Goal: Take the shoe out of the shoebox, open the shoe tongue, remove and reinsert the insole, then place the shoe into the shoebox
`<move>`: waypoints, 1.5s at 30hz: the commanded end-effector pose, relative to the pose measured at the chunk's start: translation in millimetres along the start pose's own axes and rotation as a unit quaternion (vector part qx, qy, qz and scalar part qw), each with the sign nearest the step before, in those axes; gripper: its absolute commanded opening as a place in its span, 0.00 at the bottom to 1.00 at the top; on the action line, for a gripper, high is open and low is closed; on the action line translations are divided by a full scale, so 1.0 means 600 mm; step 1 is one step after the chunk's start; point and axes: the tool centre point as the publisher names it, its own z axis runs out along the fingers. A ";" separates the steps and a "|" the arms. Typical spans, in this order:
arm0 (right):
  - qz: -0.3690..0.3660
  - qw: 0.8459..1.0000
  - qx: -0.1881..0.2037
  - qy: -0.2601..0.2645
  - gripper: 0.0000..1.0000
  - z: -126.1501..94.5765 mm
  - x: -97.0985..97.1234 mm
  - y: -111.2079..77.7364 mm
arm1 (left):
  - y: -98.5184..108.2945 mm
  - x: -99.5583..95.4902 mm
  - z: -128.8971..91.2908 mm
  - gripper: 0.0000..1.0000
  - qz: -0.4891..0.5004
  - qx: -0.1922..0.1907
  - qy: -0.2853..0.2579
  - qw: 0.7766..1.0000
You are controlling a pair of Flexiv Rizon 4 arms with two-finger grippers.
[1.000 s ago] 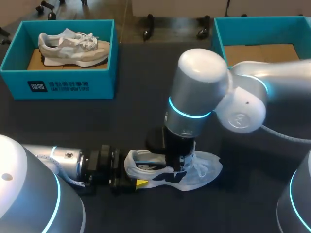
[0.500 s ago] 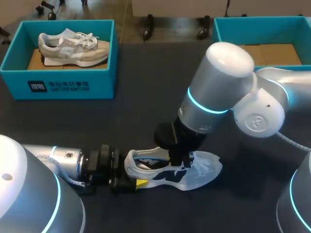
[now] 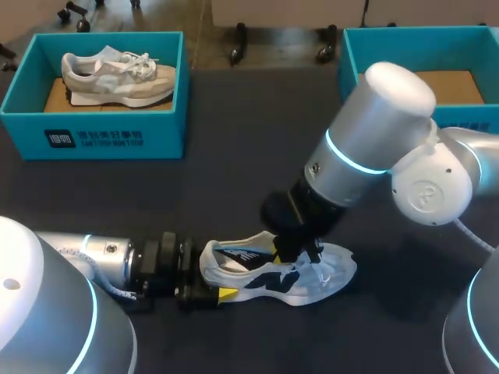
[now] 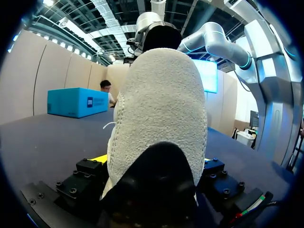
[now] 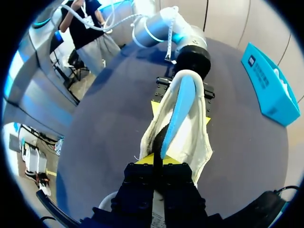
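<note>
Near the table's front, our left gripper (image 3: 212,284) clamps the shoe (image 3: 327,276) by its stiff heel, likely the firmest hold on so light and soft a thing. Just beyond, our right gripper (image 5: 159,162) pinches the floppy insole (image 5: 184,95) by its end. Farther off stands the empty shoebox (image 3: 348,62).

Shoe (image 3: 274,277) on table (image 3: 234,164), front middle; heel in left gripper (image 3: 209,277), insole (image 5: 179,104) in right gripper (image 3: 296,254) above; behind, left shoebox (image 3: 109,140) and right shoebox (image 3: 351,58).
</note>
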 end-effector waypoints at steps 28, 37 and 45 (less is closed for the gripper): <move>-0.101 0.990 0.078 0.053 0.00 0.002 -0.001 0.088 | 0.003 0.000 0.001 0.00 0.000 0.001 -0.001 1.000; -0.078 0.993 0.087 0.036 0.57 -0.003 -0.010 0.093 | 0.003 0.000 0.001 0.00 0.000 0.001 -0.001 1.000; -0.049 0.995 0.089 -0.016 0.61 -0.038 -0.003 0.094 | 0.003 0.000 0.001 0.00 0.000 0.001 -0.001 1.000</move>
